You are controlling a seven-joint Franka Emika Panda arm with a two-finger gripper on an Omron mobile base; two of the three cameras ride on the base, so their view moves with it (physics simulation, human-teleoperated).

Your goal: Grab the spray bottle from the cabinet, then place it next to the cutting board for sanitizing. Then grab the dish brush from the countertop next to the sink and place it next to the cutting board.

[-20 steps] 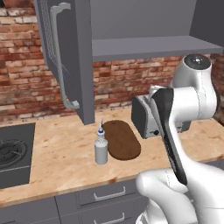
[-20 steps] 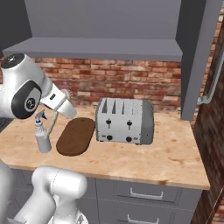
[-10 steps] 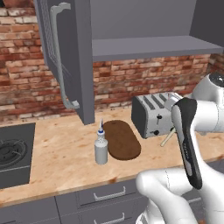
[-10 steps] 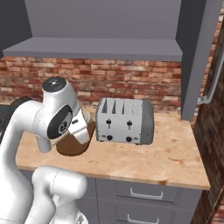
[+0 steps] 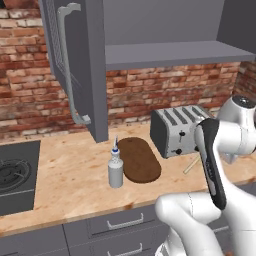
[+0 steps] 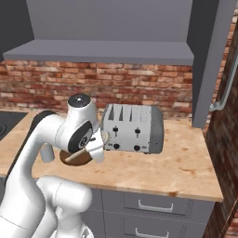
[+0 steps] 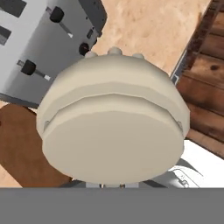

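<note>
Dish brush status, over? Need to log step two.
Gripper shut on dish brush, carried above counter. Spray bottle already beside cutting board. Toaster close on the approach.

Spray bottle (image 5: 115, 171) stands upright just beside the brown cutting board (image 5: 139, 159); dish brush (image 7: 114, 122) apparently held aloft.
</note>
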